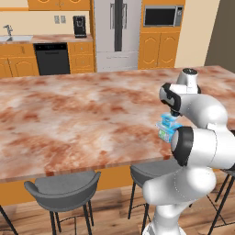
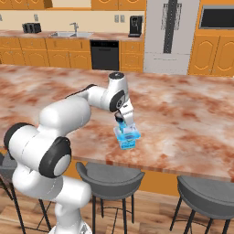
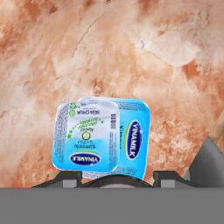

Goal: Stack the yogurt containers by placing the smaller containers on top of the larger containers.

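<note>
Two yogurt packs sit stacked near the front edge of the marble counter (image 1: 69,119): smaller pack (image 3: 87,135) on the larger pack (image 3: 131,138). Gripper (image 2: 122,122) hangs right above them, jaws maybe half spread, but can't tell if it's actually pinching the top one.

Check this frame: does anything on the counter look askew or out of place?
The smaller light-blue yogurt pack sits on the larger light-blue pack off-centre, shifted to one side, so the stack looks uneven. No spill or damage shows on the marble counter.
</note>
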### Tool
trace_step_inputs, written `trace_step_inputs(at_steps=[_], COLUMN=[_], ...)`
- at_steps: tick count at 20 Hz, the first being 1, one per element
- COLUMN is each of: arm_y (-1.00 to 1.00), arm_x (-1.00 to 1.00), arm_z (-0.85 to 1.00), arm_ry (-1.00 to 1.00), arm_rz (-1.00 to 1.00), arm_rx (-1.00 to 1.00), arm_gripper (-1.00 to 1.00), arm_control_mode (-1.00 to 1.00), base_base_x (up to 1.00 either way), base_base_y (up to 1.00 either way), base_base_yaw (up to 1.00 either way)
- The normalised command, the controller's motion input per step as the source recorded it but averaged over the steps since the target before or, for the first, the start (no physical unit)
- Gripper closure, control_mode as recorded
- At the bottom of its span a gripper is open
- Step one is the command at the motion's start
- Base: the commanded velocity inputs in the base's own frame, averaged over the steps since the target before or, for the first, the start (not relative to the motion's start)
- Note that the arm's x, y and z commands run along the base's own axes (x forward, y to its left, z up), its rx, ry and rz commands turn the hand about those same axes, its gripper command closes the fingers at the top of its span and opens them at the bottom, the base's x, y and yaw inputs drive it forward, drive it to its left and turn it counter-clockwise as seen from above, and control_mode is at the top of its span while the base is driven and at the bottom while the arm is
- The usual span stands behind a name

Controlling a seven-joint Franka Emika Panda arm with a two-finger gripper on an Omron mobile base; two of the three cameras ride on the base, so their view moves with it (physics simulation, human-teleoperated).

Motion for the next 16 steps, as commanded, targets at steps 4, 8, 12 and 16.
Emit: trace_step_inputs(at_steps=[4,8,12,16], arm_y=[-0.01,-0.03,-0.05,-0.05], arm_x=[0.13,0.13,0.12,0.11], arm_z=[-0.09,-0.10,-0.08,-0.07], arm_ry=[0.00,0.00,0.00,0.00], arm_rz=[0.00,0.00,-0.01,-0.01], arm_rx=[0.00,0.00,0.00,0.00], arm_gripper=[1.00,1.00,1.00,1.00], arm_control_mode=[-1.00,-1.00,-1.00,-1.00], base_base_x=[0.00,0.00,0.00,0.00], base_base_y=[0.00,0.00,0.00,0.00], base_base_yaw=[0.00,0.00,0.00,0.00])
